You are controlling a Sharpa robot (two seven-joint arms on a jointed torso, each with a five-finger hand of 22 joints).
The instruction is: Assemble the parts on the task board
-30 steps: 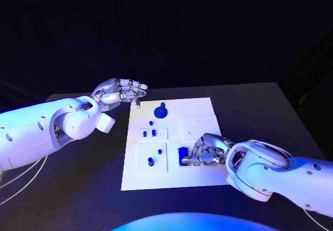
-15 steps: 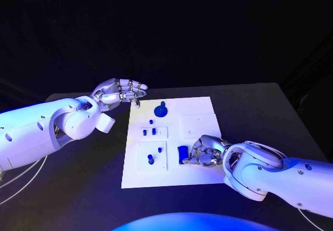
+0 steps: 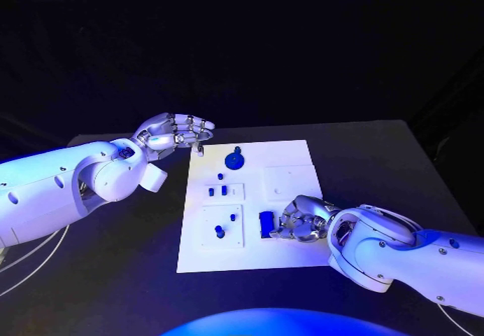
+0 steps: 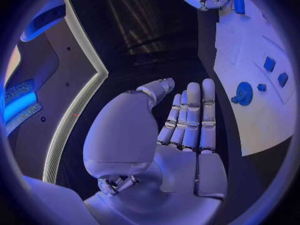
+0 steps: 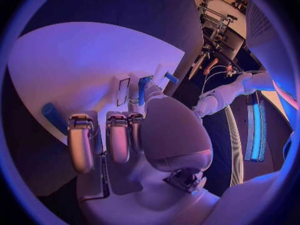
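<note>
The task board point(image 3: 252, 210) lies flat in the middle of the table point(image 3: 383, 161), a white plate with its long sides running from the near edge to the far edge. On it sit several small blue parts: a round disc with a stub point(image 3: 233, 162) near the far edge, two short pegs point(image 3: 217, 190) in a square recess below it, two more point(image 3: 226, 224) in the next recess toward the near edge, and an upright blue block point(image 3: 265, 223) just right of the board's middle.

These pieces look like hard moulded plastic: light, stiff, smooth enough to slip, and unlikely to break. The block is best taken across its two flat faces, low down, so it does not twist out; the pegs want a fine pinch at the top.

The right hand point(image 3: 299, 222) hovers above the board by its right long side, fingers point(image 3: 283, 225) curled in near the block. They do not grip it.

The left hand point(image 3: 173, 133) hovers off the board's far left corner, above the table, fingers bent inward and holding nothing; in the left wrist view its fingers point(image 4: 190, 115) lie side by side, well apart from any part.
</note>
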